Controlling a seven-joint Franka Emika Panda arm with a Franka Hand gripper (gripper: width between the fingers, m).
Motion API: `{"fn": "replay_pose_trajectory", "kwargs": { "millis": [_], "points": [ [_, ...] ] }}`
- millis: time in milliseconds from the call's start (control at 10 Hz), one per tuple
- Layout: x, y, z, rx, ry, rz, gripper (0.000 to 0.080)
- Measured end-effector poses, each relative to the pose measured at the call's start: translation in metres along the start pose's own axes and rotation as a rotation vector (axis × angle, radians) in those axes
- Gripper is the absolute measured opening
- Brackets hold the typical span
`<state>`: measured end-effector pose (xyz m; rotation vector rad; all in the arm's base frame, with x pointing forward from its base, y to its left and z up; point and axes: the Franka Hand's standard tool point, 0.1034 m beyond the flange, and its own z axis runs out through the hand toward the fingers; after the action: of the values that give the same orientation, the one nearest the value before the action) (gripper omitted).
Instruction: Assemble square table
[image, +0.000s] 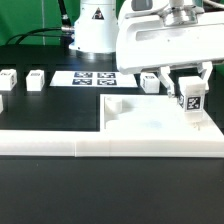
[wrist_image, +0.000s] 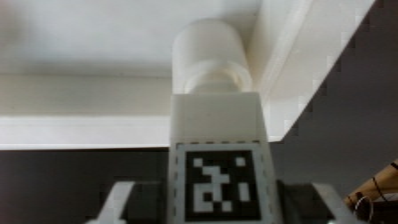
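Low white wall (image: 110, 146) nearest. Behind it, square tabletop (image: 135, 120) flat on desk (image: 50, 108). Gripper (image: 187, 88) clamped on tagged table leg (image: 190, 102), held upright over the tabletop's corner at the exterior view's right. Long axis points down into slab; contact unclear.

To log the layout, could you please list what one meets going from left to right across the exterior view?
First leg → second leg → marker board → third leg → held leg, gripped in the tool. The tabletop is left out because it overlaps.
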<state>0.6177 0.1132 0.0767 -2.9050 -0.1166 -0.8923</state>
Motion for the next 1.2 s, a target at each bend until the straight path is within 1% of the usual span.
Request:
{"fn": "replay_pose_trajectory", "kwargs": {
  "millis": [300, 400, 500, 600, 700, 800, 1200],
  "points": [
    [-0.0002, 0.0002, 0.0001, 0.000, -0.002, 0.000, 0.0290],
    [-0.0002, 0.0002, 0.0001, 0.000, -0.002, 0.000, 0.0398],
    [-0.0002, 0.0002, 0.0001, 0.000, -0.002, 0.000, 0.0538],
    [-0.0002, 0.0002, 0.0001, 0.000, -0.002, 0.000, 0.0621],
    [-0.0002, 0.0002, 0.0001, 0.000, -0.002, 0.000, 0.0621],
    [-0.0003, 0.0002, 0.0001, 0.000, -0.002, 0.000, 0.0643],
    [-0.0002, 0.0003, 0.0001, 0.000, -0.002, -0.001, 0.0649]
  ]
}}
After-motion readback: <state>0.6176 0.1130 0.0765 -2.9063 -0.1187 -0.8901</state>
